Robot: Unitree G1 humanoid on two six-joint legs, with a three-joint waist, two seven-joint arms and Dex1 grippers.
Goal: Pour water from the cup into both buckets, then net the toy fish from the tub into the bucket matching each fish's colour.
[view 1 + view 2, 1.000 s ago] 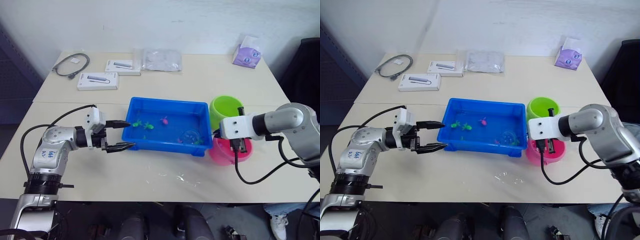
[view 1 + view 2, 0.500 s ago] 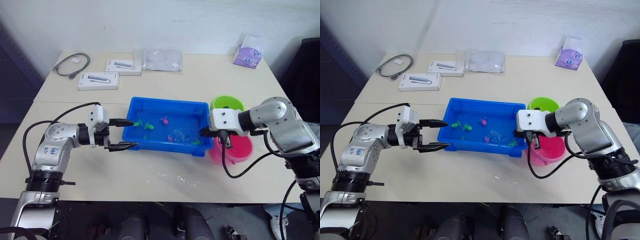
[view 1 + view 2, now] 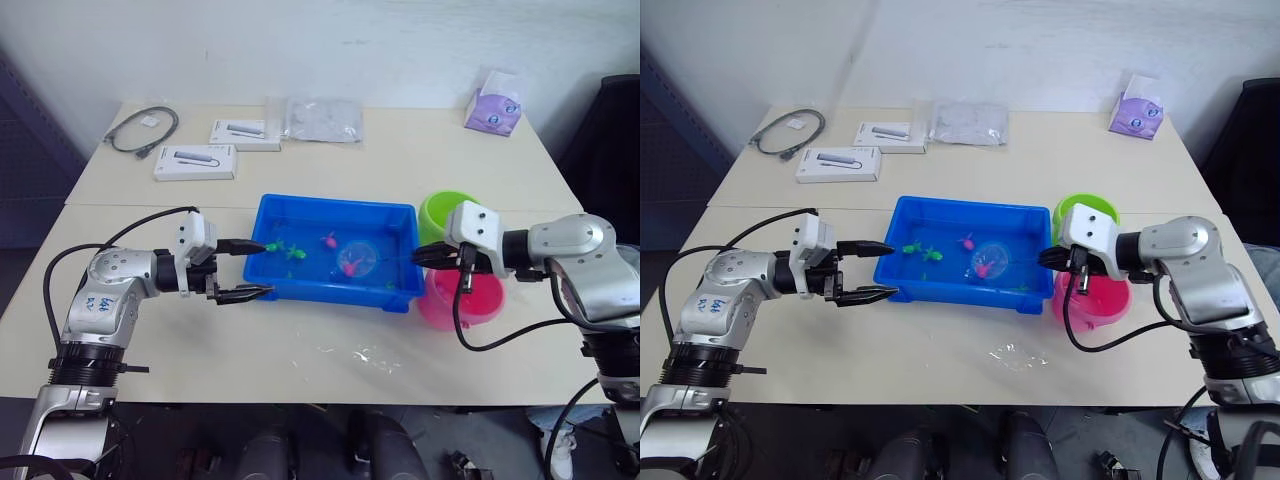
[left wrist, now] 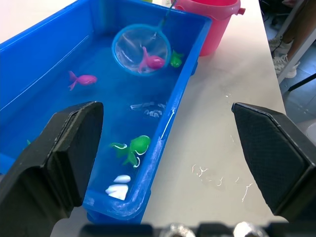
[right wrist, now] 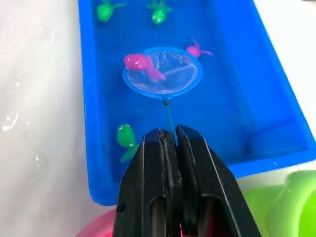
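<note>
Now that the small net with its round blue hoop [image 5: 162, 71] has swung from the near right corner to the middle of the shallow bright blue plastic tub [image 3: 270, 275], a pink toy fish [image 5: 139, 63] lies in its mesh. The right end effector [image 5: 168, 143] stays clenched on the thin handle, beside the pink plastic bucket [image 3: 485, 300] where this catch belongs. The left end effector [image 3: 245, 270] waits with fingers spread at the tub's left end.
</note>
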